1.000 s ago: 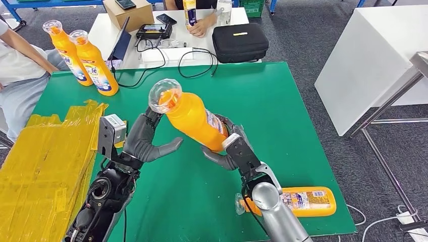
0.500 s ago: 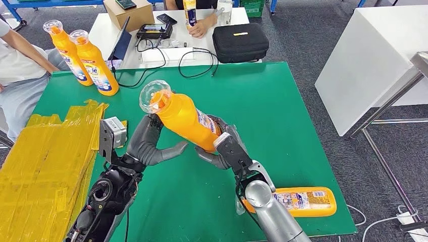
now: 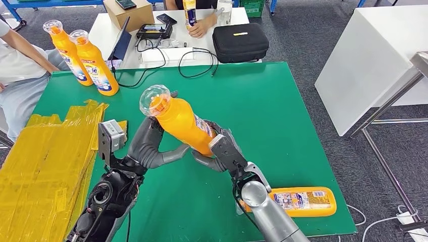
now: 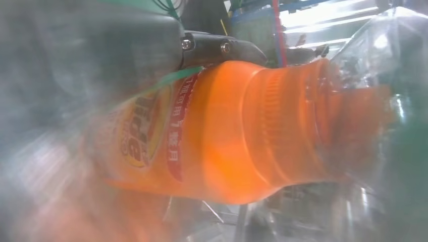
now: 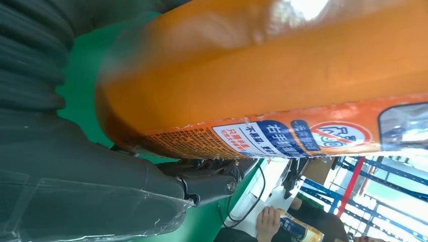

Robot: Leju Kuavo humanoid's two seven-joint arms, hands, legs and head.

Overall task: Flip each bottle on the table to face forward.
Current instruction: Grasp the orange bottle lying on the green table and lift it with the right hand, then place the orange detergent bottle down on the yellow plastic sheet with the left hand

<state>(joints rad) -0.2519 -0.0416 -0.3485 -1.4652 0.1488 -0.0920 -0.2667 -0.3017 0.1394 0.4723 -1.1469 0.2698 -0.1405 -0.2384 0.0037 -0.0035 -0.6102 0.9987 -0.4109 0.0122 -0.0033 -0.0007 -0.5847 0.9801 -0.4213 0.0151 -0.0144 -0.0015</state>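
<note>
Currently mid-handover, by my reading: one bottle (image 3: pixel 181 121) is up off the green table (image 3: pixel 282 106), tilted, clear cap toward 11 o'clock, base toward 5. Right hand (image 3: pixel 217 151) is clamped round its lower body. Left hand (image 3: pixel 149 146) cups the neck and shoulder from below, fingers against the bottle; whether it actually grips cannot be told. Left wrist view, blurred, shows the front label (image 4: pixel 139 128); right wrist view shows the back label (image 5: pixel 298 133).

Two bottles (image 3: pixel 86 60) stand upright at 10 o'clock of the table. One bottle (image 3: pixel 303 200) lies flat at 5 o'clock, not yet done.

Next move calls for a firm left-hand hold before the right lets go, then turning the front label forward and standing the bottle up.
</note>
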